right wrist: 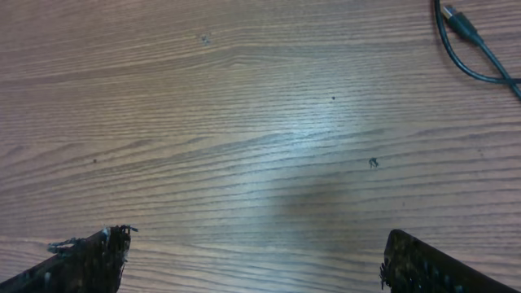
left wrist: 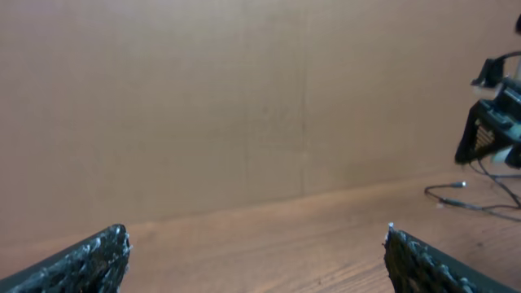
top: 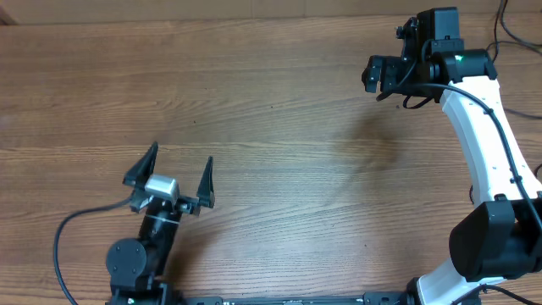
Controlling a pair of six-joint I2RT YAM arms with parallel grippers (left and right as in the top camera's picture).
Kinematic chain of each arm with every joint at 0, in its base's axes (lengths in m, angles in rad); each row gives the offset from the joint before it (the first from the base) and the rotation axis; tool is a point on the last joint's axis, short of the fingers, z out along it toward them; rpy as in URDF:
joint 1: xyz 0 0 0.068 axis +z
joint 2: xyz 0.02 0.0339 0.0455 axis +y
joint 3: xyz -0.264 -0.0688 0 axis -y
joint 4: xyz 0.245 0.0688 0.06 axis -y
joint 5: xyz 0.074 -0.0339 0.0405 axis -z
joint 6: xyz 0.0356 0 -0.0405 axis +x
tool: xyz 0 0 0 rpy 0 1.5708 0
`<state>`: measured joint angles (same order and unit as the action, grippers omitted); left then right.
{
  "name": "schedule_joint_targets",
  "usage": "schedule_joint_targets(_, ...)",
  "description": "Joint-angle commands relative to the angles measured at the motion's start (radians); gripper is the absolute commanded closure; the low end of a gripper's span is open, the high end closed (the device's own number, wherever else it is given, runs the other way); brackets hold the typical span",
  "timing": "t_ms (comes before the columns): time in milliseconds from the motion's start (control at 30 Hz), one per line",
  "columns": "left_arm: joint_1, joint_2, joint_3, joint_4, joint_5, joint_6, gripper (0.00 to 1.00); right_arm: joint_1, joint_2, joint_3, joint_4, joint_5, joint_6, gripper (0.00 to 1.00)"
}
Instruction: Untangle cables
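A: Nearest the L wrist cam, two dark, rough L fingertips [left wrist: 89,262] are seen at the bottom corners, w/ bare bench [left wrist: 269,244] btwn them. L jaws?

B: Spread wide; nothing is held btwn them. The same is shown from overhead: L jaws are set low on the L side of the bench, tips fanned apart and pointed away from the arm base [top: 131,263].

A: R jaws?

B: Also spread, nothing pinched. In the R wrist view only the R fingertips [right wrist: 440,268] are caught at the bottom edge, w/ wood grain btwn and above them. From overhead the white R arm [top: 483,135] is seen extended over the far R part of the bench, R jaws at its end.

A: Cables, where?

B: Cables [right wrist: 470,50] are found in the top R corner of the R wrist view: thin black cords laid on the bench, one dark plug [right wrist: 458,22] at an end, a curve run below it. They are kept apart from the R fingertips; no contact is shown.

A: Seen from the L side too?

B: Yes. At the far R of the L wrist view they are laid flat on the wood near R jaws, w/ a pale tip [left wrist: 461,185] visible. They are well apart from L jaws.

A: Tangled?

B: Can't be told; too little is in frame, and the count isn't clear.
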<state>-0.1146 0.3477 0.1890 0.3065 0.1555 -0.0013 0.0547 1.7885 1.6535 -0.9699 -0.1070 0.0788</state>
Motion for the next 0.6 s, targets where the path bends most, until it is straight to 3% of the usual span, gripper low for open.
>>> schedule_joint_targets(0,0.019,-0.070,-0.096,0.026,-0.006,-0.033,0.01,0.001,-0.025,0.021,0.002,0.000,0.002,0.00)
schedule_joint_targets(133,0.032,-0.140,-0.188,0.039,-0.006,-0.051,0.00,0.001,-0.025,0.021,0.002,0.000,0.002,0.00)
schedule_joint_targets(567,0.092,-0.346,-0.184,-0.381,-0.010,-0.059,0.00,0.001,-0.025,0.021,0.002,0.000,0.002,0.00)
